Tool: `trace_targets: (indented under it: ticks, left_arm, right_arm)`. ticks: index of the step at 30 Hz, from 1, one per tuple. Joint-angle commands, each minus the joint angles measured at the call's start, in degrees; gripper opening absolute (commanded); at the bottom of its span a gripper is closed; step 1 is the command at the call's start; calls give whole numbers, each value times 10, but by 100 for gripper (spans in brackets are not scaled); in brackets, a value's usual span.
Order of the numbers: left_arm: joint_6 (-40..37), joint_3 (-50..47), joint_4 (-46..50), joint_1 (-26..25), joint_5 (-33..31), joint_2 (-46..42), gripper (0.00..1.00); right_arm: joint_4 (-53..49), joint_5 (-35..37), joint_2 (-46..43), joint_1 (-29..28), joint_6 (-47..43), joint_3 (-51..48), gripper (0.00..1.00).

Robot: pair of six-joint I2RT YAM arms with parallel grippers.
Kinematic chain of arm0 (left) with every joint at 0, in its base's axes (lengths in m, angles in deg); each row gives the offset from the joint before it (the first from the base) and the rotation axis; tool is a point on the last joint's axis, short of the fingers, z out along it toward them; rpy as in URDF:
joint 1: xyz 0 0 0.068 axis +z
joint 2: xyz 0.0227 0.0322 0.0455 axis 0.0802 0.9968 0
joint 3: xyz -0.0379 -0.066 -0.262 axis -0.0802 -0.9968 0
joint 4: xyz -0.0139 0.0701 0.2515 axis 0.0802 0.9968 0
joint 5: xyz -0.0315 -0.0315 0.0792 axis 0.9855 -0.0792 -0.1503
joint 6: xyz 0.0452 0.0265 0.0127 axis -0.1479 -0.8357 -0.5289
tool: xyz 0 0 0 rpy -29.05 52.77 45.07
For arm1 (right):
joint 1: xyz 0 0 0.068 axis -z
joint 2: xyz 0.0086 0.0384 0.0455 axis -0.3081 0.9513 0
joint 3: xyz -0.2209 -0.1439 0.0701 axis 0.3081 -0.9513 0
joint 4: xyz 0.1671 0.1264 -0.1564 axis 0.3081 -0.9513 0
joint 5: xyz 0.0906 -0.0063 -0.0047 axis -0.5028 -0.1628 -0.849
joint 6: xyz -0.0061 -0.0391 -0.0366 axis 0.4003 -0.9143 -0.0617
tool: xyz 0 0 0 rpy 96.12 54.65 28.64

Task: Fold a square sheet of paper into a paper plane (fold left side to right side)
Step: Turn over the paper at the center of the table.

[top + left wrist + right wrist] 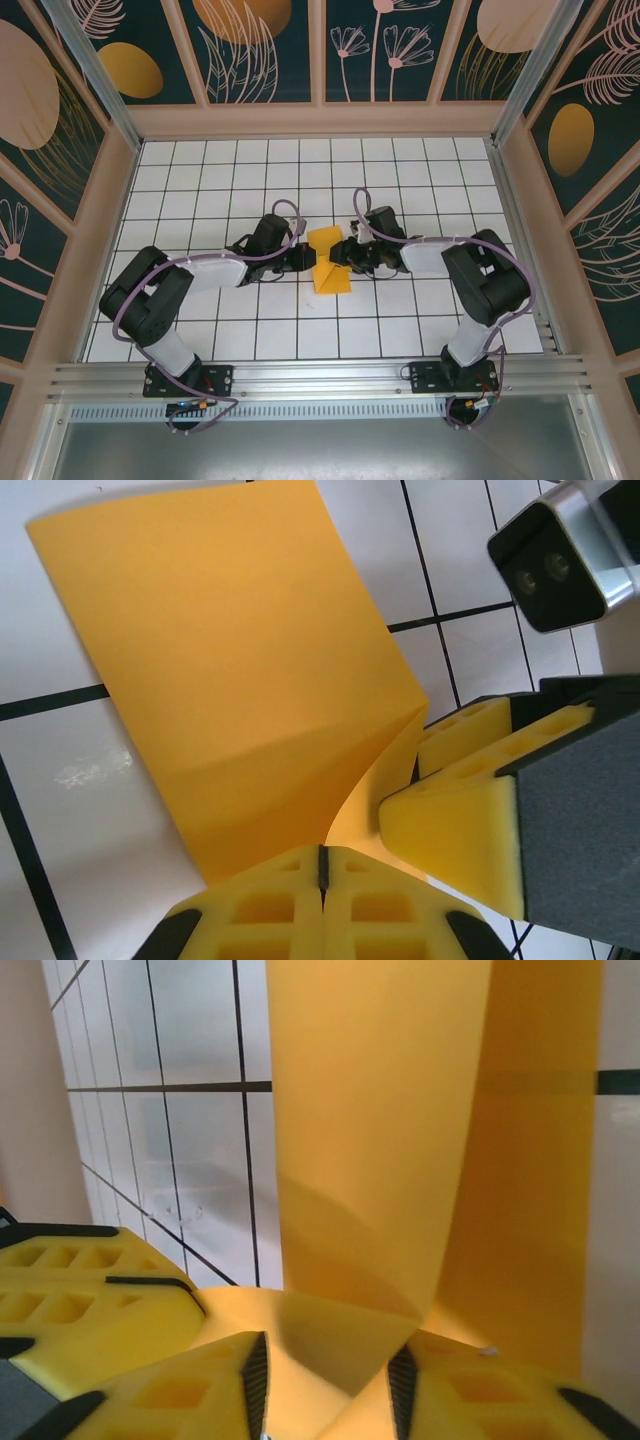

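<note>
The square sheet of paper [328,262] is orange-yellow and lies at the table's middle, bent up into a loose fold between both grippers. My left gripper [307,258] comes in from the left. In its wrist view its jaws [323,858] are shut on the paper's [230,660] near edge. My right gripper [346,256] comes in from the right, and its yellow fingers [460,820] meet the same corner. In the right wrist view its jaws [328,1385] stand apart with a raised flap of the paper [380,1140] between them. A paper plane is out of view.
The white gridded table [200,180] is boxed in by beige frame walls [100,230]. An aluminium rail [320,375] runs along the near edge by the arm bases. The right wrist's camera housing [552,565] hangs close above the paper. The left fingers [90,1305] sit beside the right jaws.
</note>
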Motion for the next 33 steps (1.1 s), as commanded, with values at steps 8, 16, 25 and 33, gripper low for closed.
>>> trace_targets:
  ticks: [8,16,25,33]
  left_arm:
    - [-6,46,104,7,-88,-76,59]
    - [31,104,143,8,-170,-206,99]
    - [78,133,-1,7,12,-223,99]
    - [132,150,-93,7,104,-182,94]
  right_arm:
    - [79,-34,-40,26,14,-9,4]
    - [119,-101,-175,132,-16,-12,3]
    - [207,-178,-244,168,63,61,3]
    - [263,-181,-255,127,117,84,3]
